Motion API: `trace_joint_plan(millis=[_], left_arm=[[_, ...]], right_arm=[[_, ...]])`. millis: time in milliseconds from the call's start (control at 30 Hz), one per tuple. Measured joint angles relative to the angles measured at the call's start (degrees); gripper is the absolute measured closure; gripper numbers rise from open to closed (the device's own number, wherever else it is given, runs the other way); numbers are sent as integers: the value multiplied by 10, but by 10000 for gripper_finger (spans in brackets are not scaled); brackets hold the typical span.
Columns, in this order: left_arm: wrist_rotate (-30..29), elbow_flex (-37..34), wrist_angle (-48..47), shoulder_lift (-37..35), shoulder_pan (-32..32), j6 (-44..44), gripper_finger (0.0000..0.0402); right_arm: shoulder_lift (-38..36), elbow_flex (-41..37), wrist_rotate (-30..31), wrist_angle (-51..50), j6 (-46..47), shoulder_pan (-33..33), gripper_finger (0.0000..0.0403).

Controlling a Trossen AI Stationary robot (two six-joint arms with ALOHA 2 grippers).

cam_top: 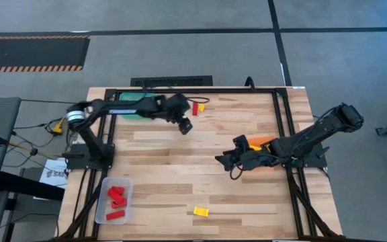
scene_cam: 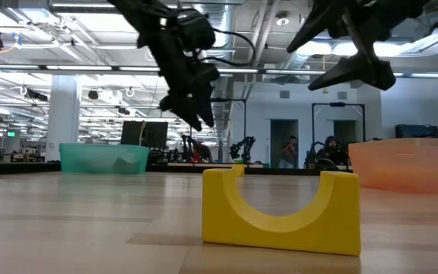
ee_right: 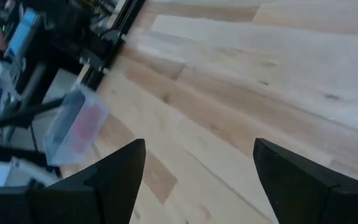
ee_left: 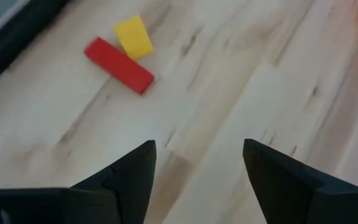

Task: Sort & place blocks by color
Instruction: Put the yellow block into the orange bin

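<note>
Three red blocks [cam_top: 116,200] lie in the clear tray [cam_top: 101,208] at the surface's [cam_top: 200,161] near left corner; in the right wrist view the same tray shows them only as a red blur. A red brick [cam_top: 195,107] and a small yellow block [cam_top: 201,105] lie touching each other on the bare surface near its far edge, just right of the left gripper [cam_top: 186,127]; the left wrist view shows the pair clearly, the yellow one against one long side of the red one. A yellow arch block [cam_top: 201,212] sits alone on the surface well to the right of the clear tray, standing arch-side up in the low view. The teal tray [cam_top: 134,107] stands at the far edge, left of the red-and-yellow pair, under the left arm; nothing can be made out inside it. The orange tray [cam_top: 260,142] lies at the right side, mostly hidden under the right arm, a yellow block visible in it. The left gripper hangs above the surface with its fingers [ee_left: 129,177] parted and nothing between them. The right gripper [cam_top: 222,160] hangs near the middle of the surface, beside the orange tray, its fingers [ee_right: 114,171] spread wide and empty. A white sheet [cam_top: 54,171] with dark lettering, too small to read, lies off the surface's left edge.
</note>
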Motion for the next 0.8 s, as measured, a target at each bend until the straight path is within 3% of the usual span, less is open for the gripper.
trace_joint_plan(millis=[167, 367, 500, 633, 800], left_arm=[[-43, 103, -57, 73, 6, 22, 175], [-42, 205, -88, 137, 31, 18, 175], [45, 245, -124, 157, 39, 43, 175], [132, 249, -195, 152, 29, 79, 175], [100, 232, -288, 106, -20, 95, 175]], right_arm=[[0, 0, -14, -10, -14, 30, 85], [0, 0, -14, -20, -9, 58, 85], [0, -1, -15, -23, -4, 79, 85], [1, -1, -26, -18, -60, 104, 85], [9, -1, -68, -17, -187, 119, 85]])
